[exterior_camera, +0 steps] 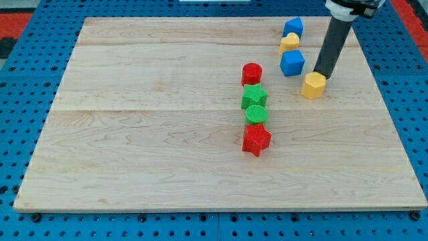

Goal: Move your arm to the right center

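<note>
My dark rod comes down from the view's top right and my tip (322,75) rests on the board just above and right of a yellow hexagonal block (313,86), touching or nearly touching it. A blue cube (291,63) lies left of my tip. Above it sit a yellow block (289,43) and a blue block (292,27). Near the board's middle a column runs downward: red cylinder (251,73), green star (253,96), green cylinder (255,114), red star (256,139).
The wooden board (134,134) lies on a blue pegboard surface (20,100). The board's right edge (388,114) is a short way right of my tip.
</note>
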Robot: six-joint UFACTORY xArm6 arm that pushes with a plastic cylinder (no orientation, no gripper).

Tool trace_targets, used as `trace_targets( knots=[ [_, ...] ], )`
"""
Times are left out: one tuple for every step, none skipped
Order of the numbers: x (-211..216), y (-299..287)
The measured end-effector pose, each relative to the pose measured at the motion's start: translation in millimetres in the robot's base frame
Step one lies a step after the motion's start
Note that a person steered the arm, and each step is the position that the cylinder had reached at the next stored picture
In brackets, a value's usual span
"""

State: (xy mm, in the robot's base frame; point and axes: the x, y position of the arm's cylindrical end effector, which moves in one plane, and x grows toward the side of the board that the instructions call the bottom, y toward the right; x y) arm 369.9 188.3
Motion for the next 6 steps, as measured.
trace_targets(
  knots=[
    [0.0,24.0],
    [10.7,58.0],
    [25.3,83.1],
    [31.7,102.3],
    [40.9,105.5],
    [49.1,105.5]
  ],
)
